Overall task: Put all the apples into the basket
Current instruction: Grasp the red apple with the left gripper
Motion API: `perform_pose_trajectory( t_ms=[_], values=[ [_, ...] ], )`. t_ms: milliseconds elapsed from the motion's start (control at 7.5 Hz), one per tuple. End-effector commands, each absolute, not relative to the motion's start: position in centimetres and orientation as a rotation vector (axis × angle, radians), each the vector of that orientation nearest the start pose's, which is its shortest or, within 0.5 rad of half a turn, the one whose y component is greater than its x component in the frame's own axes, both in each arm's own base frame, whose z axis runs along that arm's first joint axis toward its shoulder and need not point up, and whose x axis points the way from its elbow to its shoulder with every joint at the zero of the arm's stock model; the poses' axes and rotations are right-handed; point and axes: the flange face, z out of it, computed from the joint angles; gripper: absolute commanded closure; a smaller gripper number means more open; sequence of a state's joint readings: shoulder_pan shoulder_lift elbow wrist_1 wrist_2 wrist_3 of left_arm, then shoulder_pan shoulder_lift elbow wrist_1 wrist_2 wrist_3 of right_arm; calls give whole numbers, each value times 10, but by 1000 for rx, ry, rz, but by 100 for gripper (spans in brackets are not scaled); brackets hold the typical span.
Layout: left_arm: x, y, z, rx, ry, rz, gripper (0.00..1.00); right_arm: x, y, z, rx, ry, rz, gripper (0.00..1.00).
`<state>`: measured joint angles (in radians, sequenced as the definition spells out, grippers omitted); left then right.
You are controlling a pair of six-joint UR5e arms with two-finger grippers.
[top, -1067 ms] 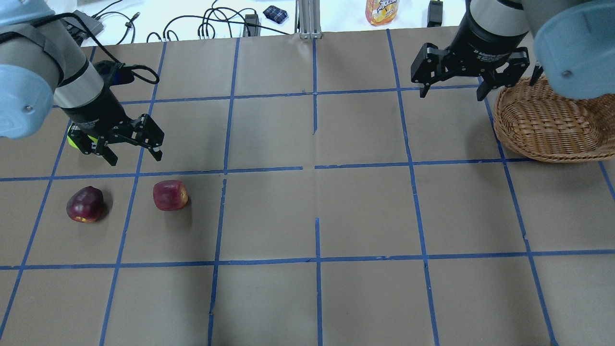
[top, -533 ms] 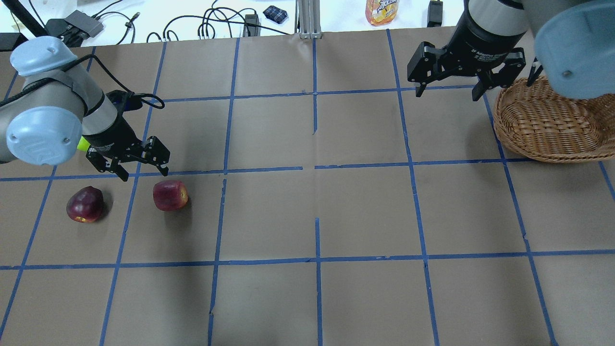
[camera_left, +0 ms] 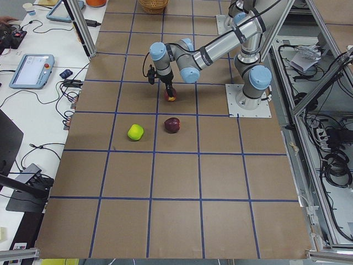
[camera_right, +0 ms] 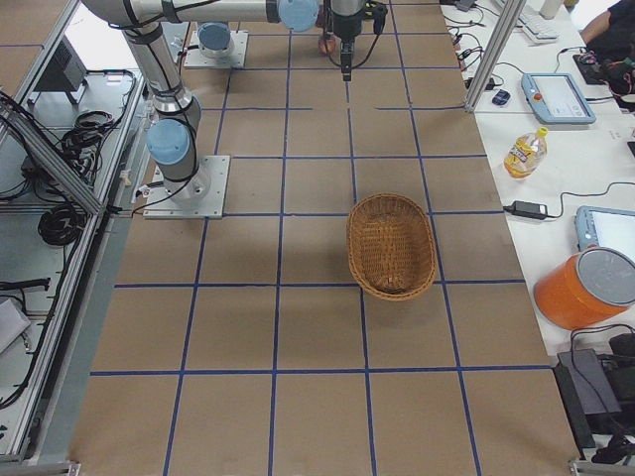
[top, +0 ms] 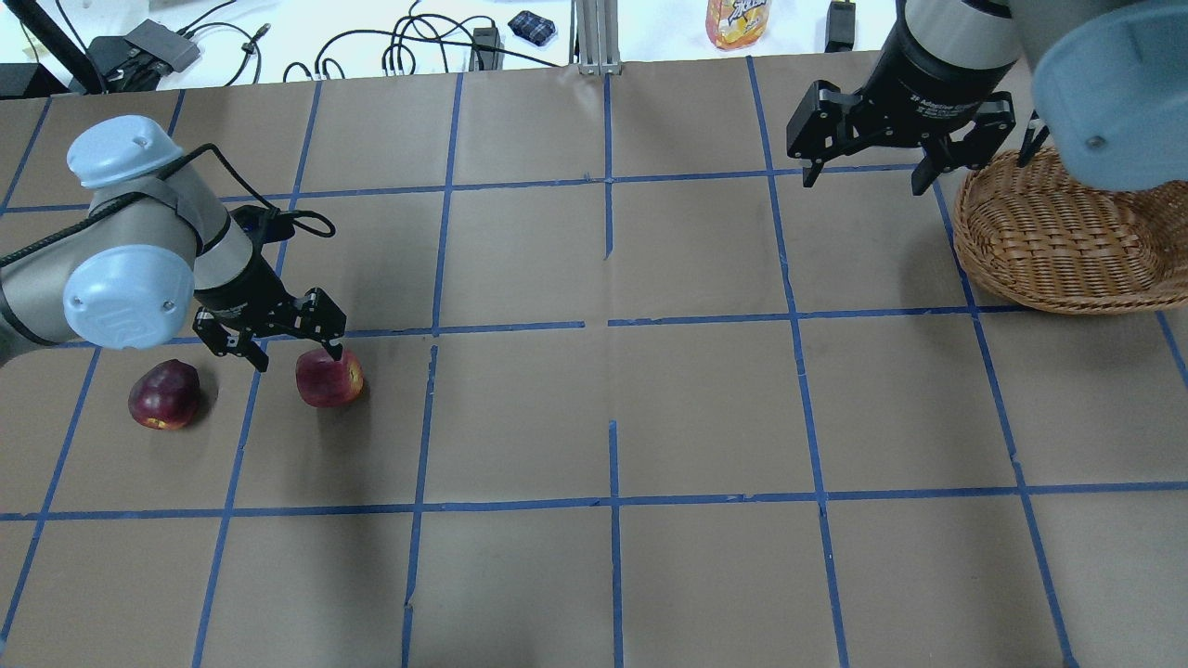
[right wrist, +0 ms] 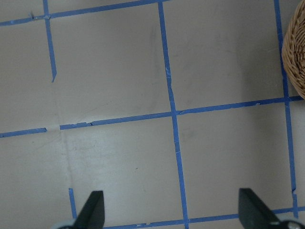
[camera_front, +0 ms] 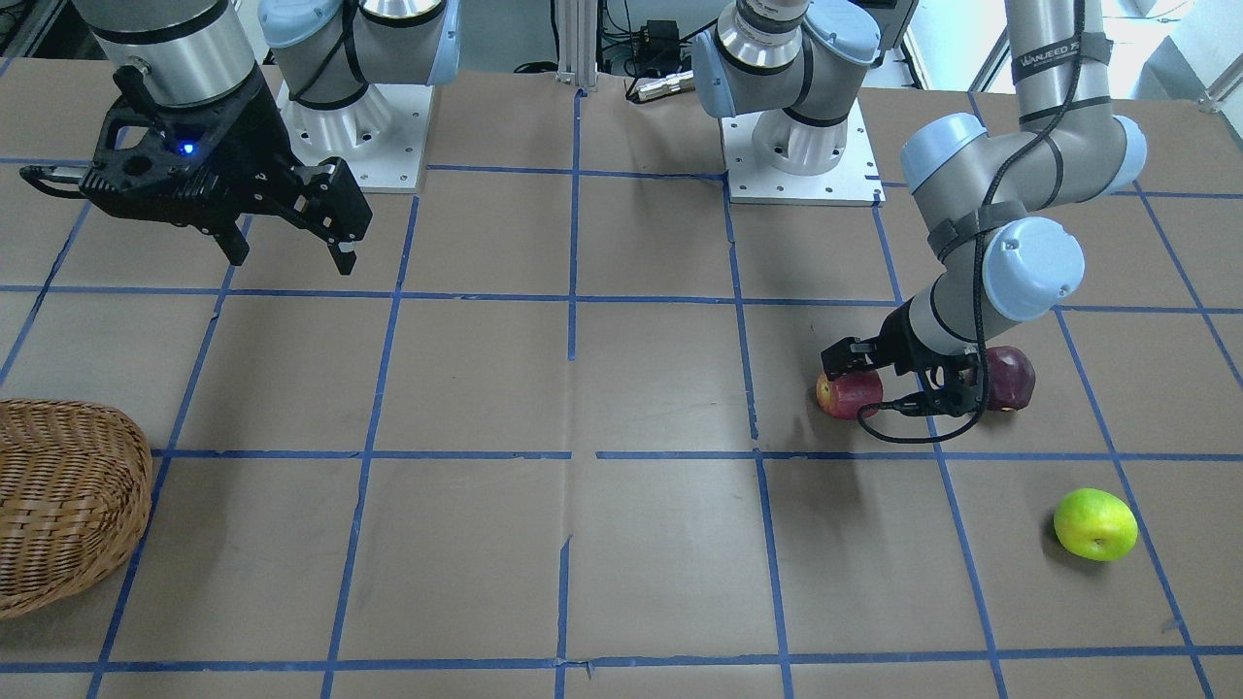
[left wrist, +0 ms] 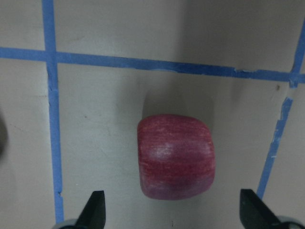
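Observation:
The red apple [top: 329,378] lies on the table at the left; the left wrist view shows it [left wrist: 175,156] just ahead of the open fingertips [left wrist: 95,210]. My left gripper [top: 297,357] is open and low, right at the apple's far side. The maroon apple [top: 164,394] lies further left. The yellow-green apple [camera_front: 1095,524] is hidden behind my left arm in the overhead view. My right gripper [top: 863,184] is open and empty, hanging above the table just left of the wicker basket [top: 1058,241], which holds nothing.
An orange-labelled bottle [top: 738,20] and cables [top: 408,46] lie beyond the table's far edge. The two arm bases [camera_front: 796,155] stand at the robot's side of the table. Blue tape lines grid the brown table cover.
My left arm has swung toward me and lowered, bringing the open gripper down to the red apple. The right gripper has barely moved.

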<state>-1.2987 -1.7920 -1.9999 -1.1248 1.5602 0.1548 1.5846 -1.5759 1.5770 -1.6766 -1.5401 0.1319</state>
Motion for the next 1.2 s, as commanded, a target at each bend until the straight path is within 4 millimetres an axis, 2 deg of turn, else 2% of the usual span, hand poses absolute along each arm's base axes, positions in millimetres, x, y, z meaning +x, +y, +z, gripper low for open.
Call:
perform_pose_trajectory(
  t_ms=[0,133,400,533,667,800,933,1067],
  values=[
    [-3,-499,200,-211,3192,339,0,143,-497,499,180,3092,-160,0],
    [-7,-501,198,-222,3226,330,0,143,-497,499,180,3092,-160,0],
    [-3,-505,210,-188,3203,261,71,143,-497,499,180,3094,-160,0],
    [-5,-504,214,-191,3169,253,84,143,-498,498,180,3093,-158,0],
    [-8,-505,225,-274,3166,231,84,143,-498,498,180,3093,-158,0],
    [-37,-505,234,-267,3170,206,84,143,-498,498,178,3095,-156,0],
    [-99,-504,240,-241,3188,169,84,143,-497,498,180,3093,-158,0],
    [-163,-505,254,-253,3186,113,84,143,-497,498,181,3094,-156,0]
  ],
)
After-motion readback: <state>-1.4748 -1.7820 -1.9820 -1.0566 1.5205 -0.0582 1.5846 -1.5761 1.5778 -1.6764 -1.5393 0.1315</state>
